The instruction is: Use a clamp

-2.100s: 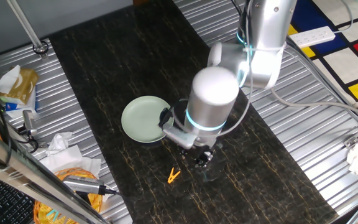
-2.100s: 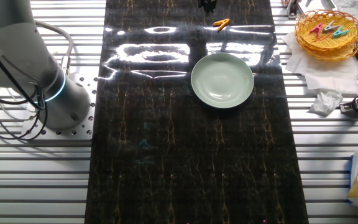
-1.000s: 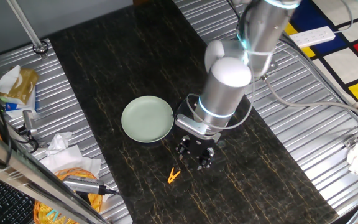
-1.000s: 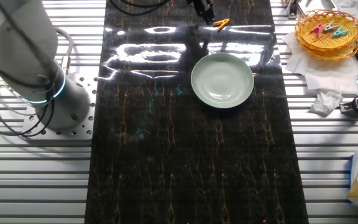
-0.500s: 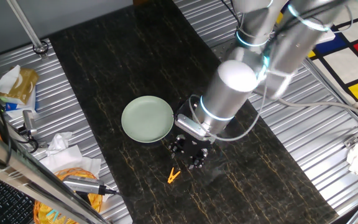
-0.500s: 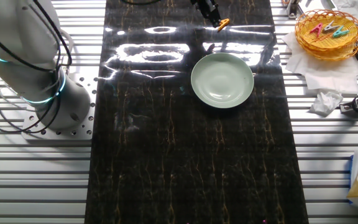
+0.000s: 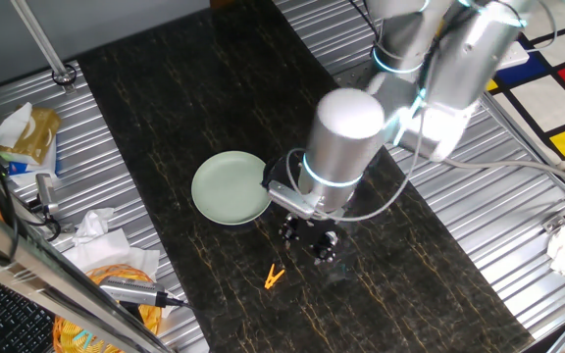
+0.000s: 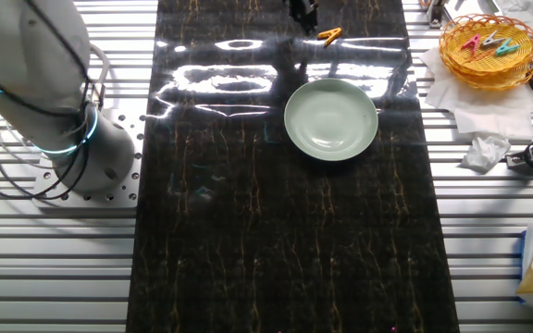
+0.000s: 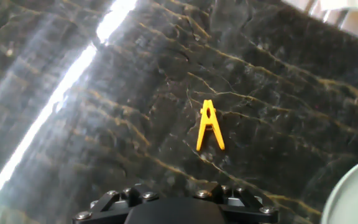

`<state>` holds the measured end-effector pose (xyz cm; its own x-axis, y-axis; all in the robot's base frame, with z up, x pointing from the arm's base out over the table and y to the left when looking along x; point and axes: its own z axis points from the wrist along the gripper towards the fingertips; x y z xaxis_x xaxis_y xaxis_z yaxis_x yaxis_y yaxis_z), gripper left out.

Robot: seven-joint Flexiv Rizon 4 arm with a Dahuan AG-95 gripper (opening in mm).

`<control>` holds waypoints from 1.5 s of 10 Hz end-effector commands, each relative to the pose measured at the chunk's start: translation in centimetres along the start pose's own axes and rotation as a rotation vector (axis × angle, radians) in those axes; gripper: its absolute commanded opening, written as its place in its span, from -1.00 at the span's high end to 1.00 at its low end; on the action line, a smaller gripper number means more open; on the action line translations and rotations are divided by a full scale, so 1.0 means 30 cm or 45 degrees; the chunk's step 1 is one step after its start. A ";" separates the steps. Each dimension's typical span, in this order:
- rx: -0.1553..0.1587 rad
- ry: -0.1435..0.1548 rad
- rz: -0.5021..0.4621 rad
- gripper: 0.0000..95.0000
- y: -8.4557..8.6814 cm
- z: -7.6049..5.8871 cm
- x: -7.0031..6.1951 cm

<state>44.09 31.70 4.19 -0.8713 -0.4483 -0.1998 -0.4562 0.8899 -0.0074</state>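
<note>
The clamp (image 7: 275, 278) is a tiny orange clip lying flat on the dark marbled mat, also in the other fixed view (image 8: 329, 36). In the hand view it (image 9: 209, 126) lies ahead of the hand, its two prongs splayed towards the camera. The pale green plate (image 7: 231, 186) sits apart from it and shows as a rim (image 9: 355, 198) at the hand view's lower right. My gripper (image 7: 313, 249) hangs just above the mat, a short way right of the clamp and not touching it. The gripper's dark base (image 9: 173, 208) and parts of both fingers show in the hand view.
A wicker basket (image 8: 489, 42) holding coloured clips stands off the mat beside crumpled tissues (image 8: 485, 151). Tools, cables and paper (image 7: 106, 265) clutter the ridged metal table left of the mat. The arm's base (image 8: 81, 148) stands beside the mat.
The gripper came close over the clamp half a second ago, then shifted slightly back away from it. The arm's upper links swung. Clamp and plate have not moved.
</note>
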 end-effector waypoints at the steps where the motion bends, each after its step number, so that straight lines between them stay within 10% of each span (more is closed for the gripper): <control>1: 0.090 0.011 0.043 0.20 -0.032 0.021 -0.010; 2: 0.104 0.017 0.022 -0.20 -0.033 0.031 -0.013; 6: 0.096 0.060 0.012 -0.20 -0.045 0.030 -0.049; 9: 0.083 0.220 -0.008 -0.20 -0.059 0.025 -0.104; 10: 0.059 0.288 0.000 0.20 -0.063 0.024 -0.119; 12: 0.031 0.417 -0.014 0.20 -0.068 0.021 -0.144; 15: 0.079 0.460 -0.034 0.20 -0.070 0.060 -0.141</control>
<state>49.17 32.26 3.60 -0.8726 -0.4624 0.1577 -0.4749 0.8785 -0.0517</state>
